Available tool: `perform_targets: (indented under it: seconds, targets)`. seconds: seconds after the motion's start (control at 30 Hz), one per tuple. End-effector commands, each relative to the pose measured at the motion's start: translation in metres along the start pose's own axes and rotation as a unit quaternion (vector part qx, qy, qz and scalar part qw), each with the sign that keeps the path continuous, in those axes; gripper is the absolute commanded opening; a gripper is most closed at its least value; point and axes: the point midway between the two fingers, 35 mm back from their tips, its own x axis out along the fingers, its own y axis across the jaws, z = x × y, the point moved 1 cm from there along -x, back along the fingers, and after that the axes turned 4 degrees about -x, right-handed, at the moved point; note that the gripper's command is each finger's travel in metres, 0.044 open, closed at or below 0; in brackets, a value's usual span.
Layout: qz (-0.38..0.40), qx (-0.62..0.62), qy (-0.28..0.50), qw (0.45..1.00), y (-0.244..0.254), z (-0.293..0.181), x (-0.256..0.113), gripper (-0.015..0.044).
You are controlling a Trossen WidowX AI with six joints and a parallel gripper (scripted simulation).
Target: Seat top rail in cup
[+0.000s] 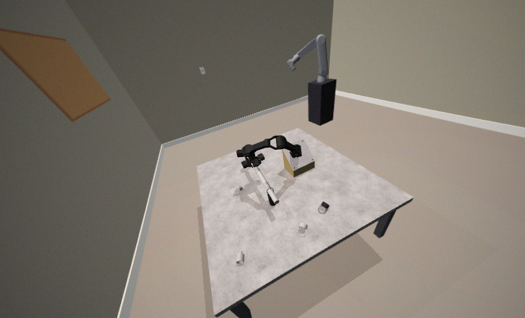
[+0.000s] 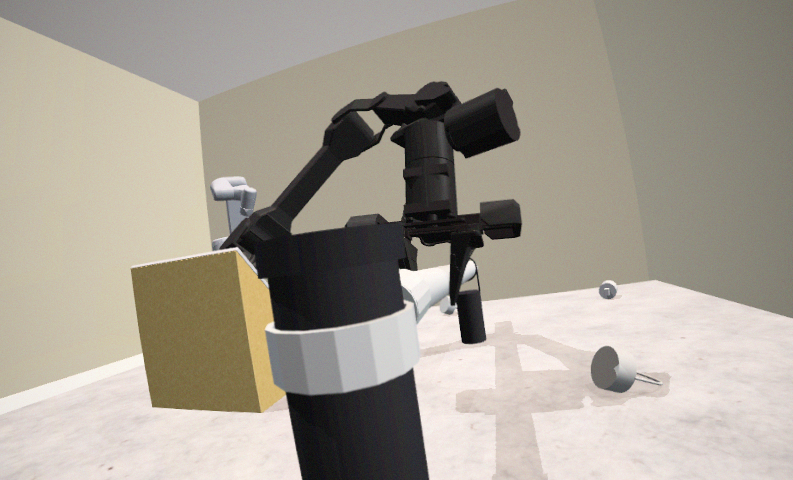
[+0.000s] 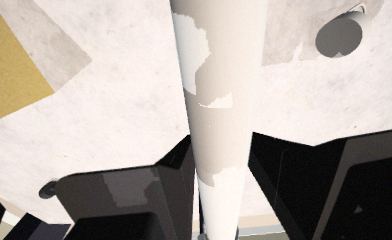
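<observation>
The big black post (image 2: 355,428) stands in the foreground of the exterior view; its pale brace band (image 2: 340,359) sits a little below the black post cap (image 2: 332,249). The white rail (image 1: 262,179) (image 2: 446,284) (image 3: 223,85) slopes from behind the post to the loop cap (image 2: 477,274) on the short black post (image 2: 471,318) (image 1: 271,199) and passes through the loop. My gripper (image 1: 253,164) (image 2: 434,286) (image 3: 213,136) is shut on the rail, one finger on each side, between the posts. The rail-end cup and its meeting with the rail's cut end are mostly hidden behind the big post.
The arm's base sits on a tan wedge block (image 1: 303,169) (image 2: 195,339) (image 3: 3,65). A loose grey cup with a loop (image 1: 239,189) (image 2: 612,369) (image 3: 339,37) lies beside the rail. Other loose fittings (image 1: 323,207) (image 1: 302,228) (image 1: 239,258) lie toward the table's front edge.
</observation>
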Motion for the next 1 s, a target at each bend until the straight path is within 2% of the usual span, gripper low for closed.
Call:
perform_targets:
  seconds: [0.0,0.93,0.97]
  targets:
    - [-0.007,0.004,0.013,1.000,-0.001,-0.012,-0.004,0.0000]
    - [-0.007,0.004,0.014,1.000,0.004,-0.031,-0.001,0.0000]
    - [-0.002,0.000,0.002,1.000,0.003,-0.019,0.006,0.0000]
